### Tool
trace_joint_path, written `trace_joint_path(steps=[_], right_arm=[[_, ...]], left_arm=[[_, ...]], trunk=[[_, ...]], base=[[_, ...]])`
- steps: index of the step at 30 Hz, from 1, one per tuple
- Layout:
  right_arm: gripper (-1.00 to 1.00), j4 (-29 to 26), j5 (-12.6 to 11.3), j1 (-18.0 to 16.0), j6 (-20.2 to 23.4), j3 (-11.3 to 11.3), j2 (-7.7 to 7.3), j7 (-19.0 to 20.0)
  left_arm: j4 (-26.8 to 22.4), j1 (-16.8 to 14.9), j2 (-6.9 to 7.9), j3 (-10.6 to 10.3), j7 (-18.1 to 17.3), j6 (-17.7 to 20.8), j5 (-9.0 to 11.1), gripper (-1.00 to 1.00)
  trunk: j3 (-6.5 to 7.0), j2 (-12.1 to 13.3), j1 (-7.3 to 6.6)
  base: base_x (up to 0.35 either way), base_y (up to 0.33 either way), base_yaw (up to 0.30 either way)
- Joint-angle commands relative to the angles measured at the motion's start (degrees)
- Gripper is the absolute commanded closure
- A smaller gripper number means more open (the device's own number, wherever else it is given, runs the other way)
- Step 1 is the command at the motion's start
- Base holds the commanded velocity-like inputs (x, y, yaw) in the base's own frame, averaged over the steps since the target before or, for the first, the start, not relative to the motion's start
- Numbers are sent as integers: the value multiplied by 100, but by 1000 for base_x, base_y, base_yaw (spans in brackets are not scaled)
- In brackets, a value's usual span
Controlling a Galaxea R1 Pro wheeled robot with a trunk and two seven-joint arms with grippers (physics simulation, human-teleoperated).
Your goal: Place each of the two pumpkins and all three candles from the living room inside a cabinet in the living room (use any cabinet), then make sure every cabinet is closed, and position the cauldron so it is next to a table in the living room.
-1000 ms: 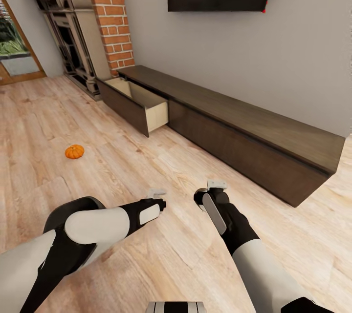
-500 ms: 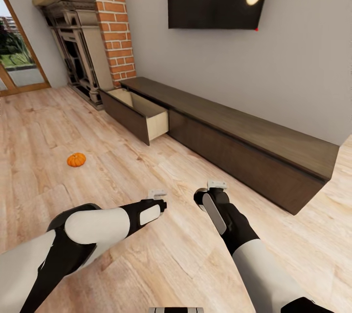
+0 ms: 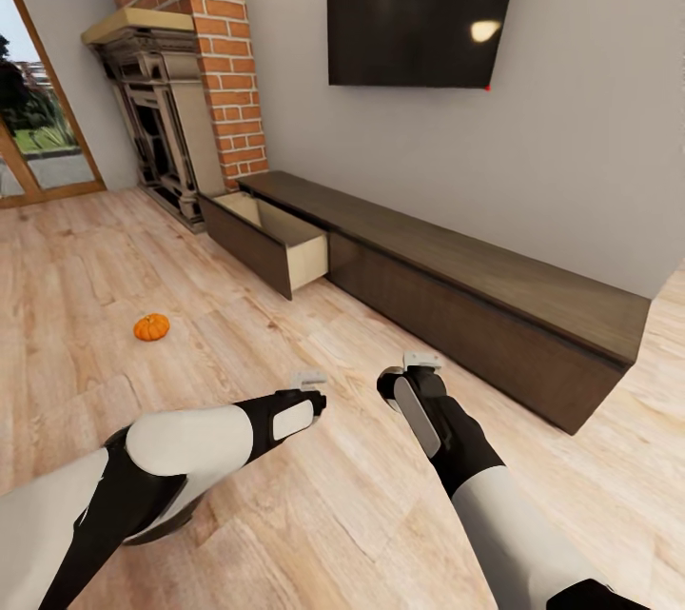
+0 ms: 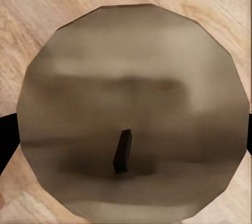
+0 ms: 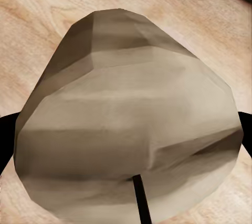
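Head view: we hold a candle in each pincer. The left wrist view has the left candle (image 4: 131, 108) close up, its pale flat top and dark wick facing the camera, the black fingers (image 4: 6, 140) clamped against its sides; the right wrist view has the right candle (image 5: 131, 129) held likewise. The left pincer (image 3: 306, 383) and right pincer (image 3: 419, 364) point down at the plank floor (image 3: 314, 515). The deciding relation, as we judge it: the open drawer (image 3: 271, 239) of the cabinet (image 3: 495, 305) lies ahead and to the left of both pincers, well apart, nearer the left arm. One pumpkin (image 3: 151, 327) rests on the floor farther left, between the left arm and the fireplace (image 3: 157, 134).
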Motion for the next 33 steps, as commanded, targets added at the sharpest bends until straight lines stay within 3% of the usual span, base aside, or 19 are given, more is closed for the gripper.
trace_joint_path(steps=[1,8,25,33], right_arm=[[100,-4,-63,-4,9,13,-3,-59],[100,-4,-63,-4,6,13,-2,-59],[100,4,-76,-4,6,5,4,-54],[100,4,-76,-4,4,4,2,-51]], left_arm=[[-12,-7,-1,-19,21,20,2,100],[-18,-7,-1,-20,21,20,2,100],[-139,-7,-1,-17,12,-65,2,100],[-182,-7,-1,-22,4,-59,2,100]], trunk=[[17,0,-3],[172,9,-21],[172,9,-21],[172,9,-21]], base=[[0,0,0],[0,0,0],[-4,0,0],[-230,-65,0]])
